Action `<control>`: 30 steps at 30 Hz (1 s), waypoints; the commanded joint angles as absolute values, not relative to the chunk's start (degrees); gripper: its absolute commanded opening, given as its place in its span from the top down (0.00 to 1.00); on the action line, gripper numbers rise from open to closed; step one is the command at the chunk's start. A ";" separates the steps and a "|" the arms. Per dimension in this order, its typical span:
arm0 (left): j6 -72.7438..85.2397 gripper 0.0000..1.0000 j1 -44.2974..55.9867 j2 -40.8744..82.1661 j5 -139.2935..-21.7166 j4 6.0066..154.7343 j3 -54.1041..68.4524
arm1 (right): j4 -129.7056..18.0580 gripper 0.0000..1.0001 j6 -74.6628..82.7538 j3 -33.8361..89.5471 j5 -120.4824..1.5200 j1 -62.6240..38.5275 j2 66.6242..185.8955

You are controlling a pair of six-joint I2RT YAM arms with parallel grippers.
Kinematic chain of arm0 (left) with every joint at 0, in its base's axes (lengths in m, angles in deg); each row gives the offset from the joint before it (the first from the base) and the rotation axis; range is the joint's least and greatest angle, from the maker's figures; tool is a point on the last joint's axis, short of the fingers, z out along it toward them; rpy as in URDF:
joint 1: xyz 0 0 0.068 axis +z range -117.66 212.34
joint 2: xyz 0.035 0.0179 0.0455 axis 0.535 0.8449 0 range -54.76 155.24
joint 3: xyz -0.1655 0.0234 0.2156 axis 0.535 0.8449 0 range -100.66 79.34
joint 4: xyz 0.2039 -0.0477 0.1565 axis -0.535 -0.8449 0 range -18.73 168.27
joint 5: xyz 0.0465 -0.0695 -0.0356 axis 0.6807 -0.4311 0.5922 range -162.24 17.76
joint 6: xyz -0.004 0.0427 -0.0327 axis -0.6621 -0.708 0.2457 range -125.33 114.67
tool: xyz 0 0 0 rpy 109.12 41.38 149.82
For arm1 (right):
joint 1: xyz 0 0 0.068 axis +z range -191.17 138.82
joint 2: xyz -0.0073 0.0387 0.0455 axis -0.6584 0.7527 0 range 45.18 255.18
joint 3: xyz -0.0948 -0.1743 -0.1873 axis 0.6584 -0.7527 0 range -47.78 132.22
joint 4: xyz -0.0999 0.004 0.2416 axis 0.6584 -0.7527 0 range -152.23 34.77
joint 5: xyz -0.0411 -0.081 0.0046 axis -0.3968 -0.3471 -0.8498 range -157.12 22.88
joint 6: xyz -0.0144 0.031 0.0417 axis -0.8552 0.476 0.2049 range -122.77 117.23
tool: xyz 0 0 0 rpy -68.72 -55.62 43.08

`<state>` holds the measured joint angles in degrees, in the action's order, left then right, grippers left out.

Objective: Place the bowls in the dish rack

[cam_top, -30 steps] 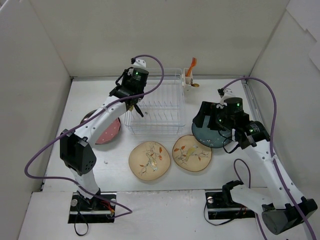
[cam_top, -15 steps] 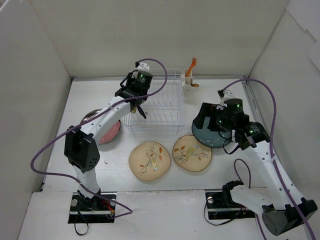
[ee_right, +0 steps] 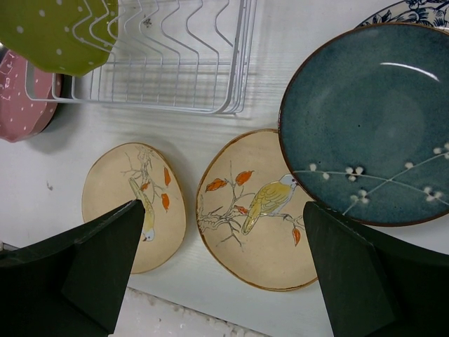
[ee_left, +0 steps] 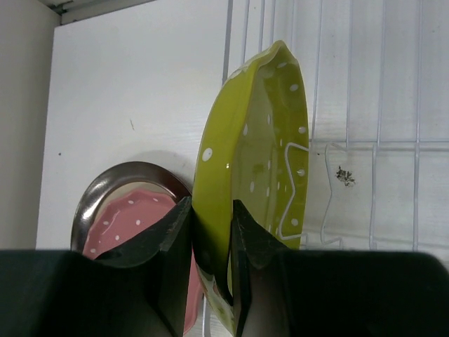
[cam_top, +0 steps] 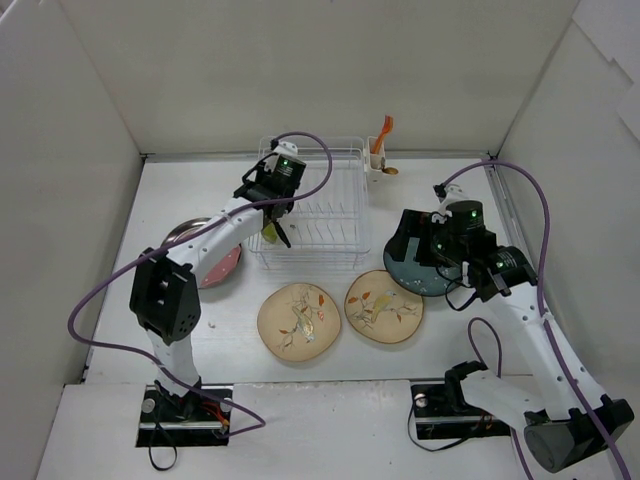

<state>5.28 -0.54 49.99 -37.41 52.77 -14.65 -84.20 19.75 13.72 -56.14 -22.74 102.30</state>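
My left gripper is shut on the rim of the lime green bowl with white dots. It holds the bowl on edge at the left end of the white wire dish rack, among the dividers. My right gripper is open and empty. It hovers over the edge of the dark teal bowl, beside a cream bird-print bowl. A second cream bowl lies to the left. The pink dotted bowl sits in a grey dish left of the rack.
A small white cup with an orange utensil stands at the rack's far right corner. A blue-and-white patterned dish peeks out beyond the teal bowl. White walls enclose the table on three sides.
My left gripper has lowered the green bowl at the rack's left end. The right arm has barely moved.
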 commanded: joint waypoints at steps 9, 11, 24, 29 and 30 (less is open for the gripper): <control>11.19 0.74 1.14 46.67 -38.93 55.33 -14.26 | -82.65 0.06 20.43 12.69 -54.99 -22.90 100.64; 12.24 0.65 1.67 46.40 -39.28 54.89 -14.00 | -82.74 0.06 20.43 12.52 -55.08 -23.07 100.55; 17.34 0.18 5.36 38.77 -48.58 53.04 -11.28 | -82.83 0.06 20.26 12.78 -53.41 -22.98 99.76; 20.76 0.10 8.43 32.44 -56.24 51.29 -10.13 | -82.91 0.06 19.64 13.92 -52.88 -22.89 99.58; 23.21 0.10 9.31 29.47 -58.42 50.41 -8.74 | -82.91 0.06 19.47 14.18 -52.62 -22.89 99.41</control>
